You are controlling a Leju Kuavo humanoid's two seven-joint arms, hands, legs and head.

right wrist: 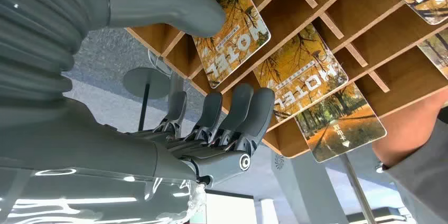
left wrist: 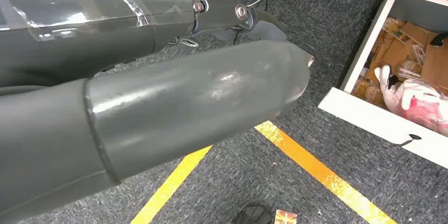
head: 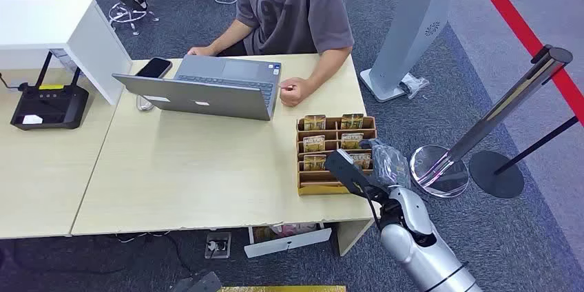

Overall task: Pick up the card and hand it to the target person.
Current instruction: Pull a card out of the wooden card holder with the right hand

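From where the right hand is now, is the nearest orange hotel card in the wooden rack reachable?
Probably yes. The right hand hangs open right at the wooden slotted rack, thumb by the nearest orange hotel card, with nothing between them.

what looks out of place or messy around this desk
Under the desk's front edge a white drawer hangs open, askew to the desk; the left wrist view shows it stuffed with loose packets and a white and pink bundle. On the desk, the cards sit neatly in the wooden card rack by the right hand.
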